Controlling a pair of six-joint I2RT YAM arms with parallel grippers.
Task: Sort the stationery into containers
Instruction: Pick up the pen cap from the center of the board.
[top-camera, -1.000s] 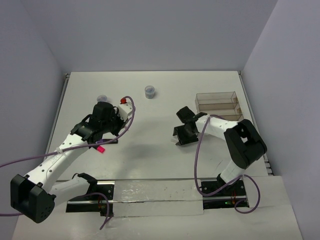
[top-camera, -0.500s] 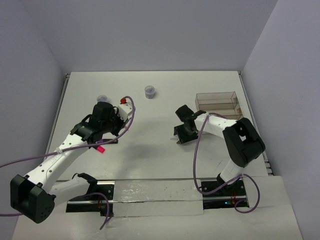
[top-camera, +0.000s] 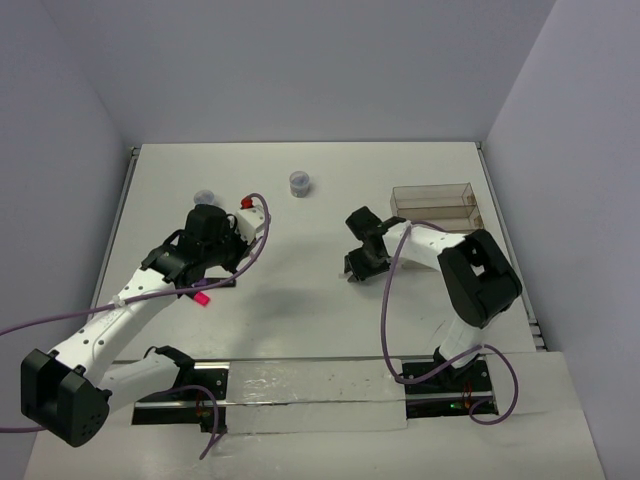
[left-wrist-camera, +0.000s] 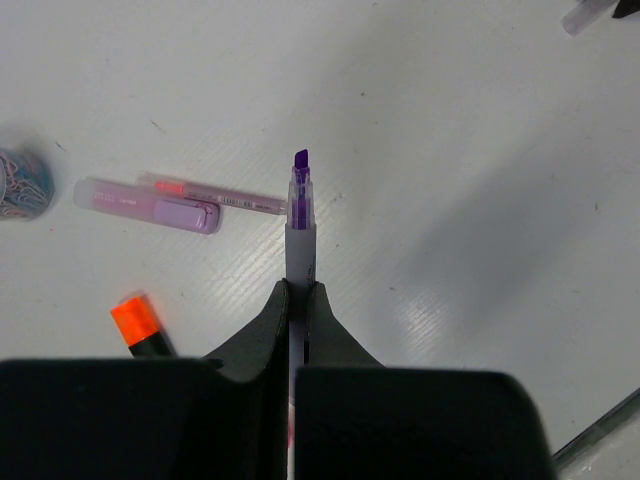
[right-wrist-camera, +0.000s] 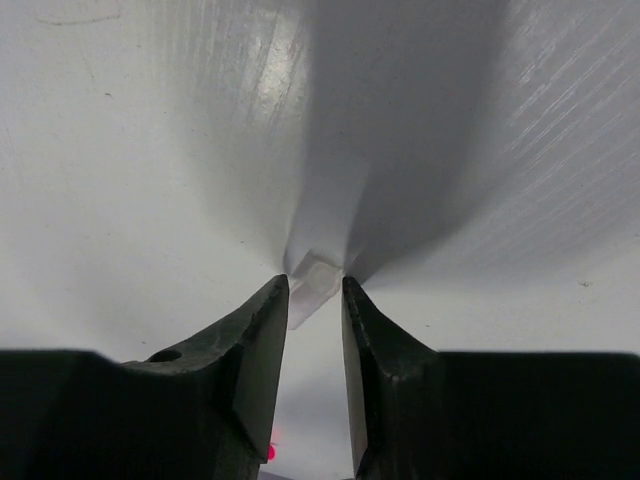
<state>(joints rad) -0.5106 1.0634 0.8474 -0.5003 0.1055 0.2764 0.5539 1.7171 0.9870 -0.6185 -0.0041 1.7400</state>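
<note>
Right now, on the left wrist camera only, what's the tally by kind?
Pens and markers: 5 (purple-tipped highlighter in the left gripper, lilac marker, slim pink pen, orange-ended marker, pale marker end cut off top right)
Round jar: 1
Total: 6

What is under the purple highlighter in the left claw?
Bare table and the end of a slim pink pen lie beneath the highlighter tip. The left claw covers whatever is under its rear.

The white table (top-camera: 300, 310) carries a smoky tray (top-camera: 435, 210) at upper right, a jar (top-camera: 300, 183) at top centre and another jar (top-camera: 204, 197) at upper left. In the left wrist view, a lilac marker (left-wrist-camera: 150, 203) and a pink pen (left-wrist-camera: 225, 195) lie touching at left, with an orange-tipped marker (left-wrist-camera: 140, 322) at lower left.
</note>
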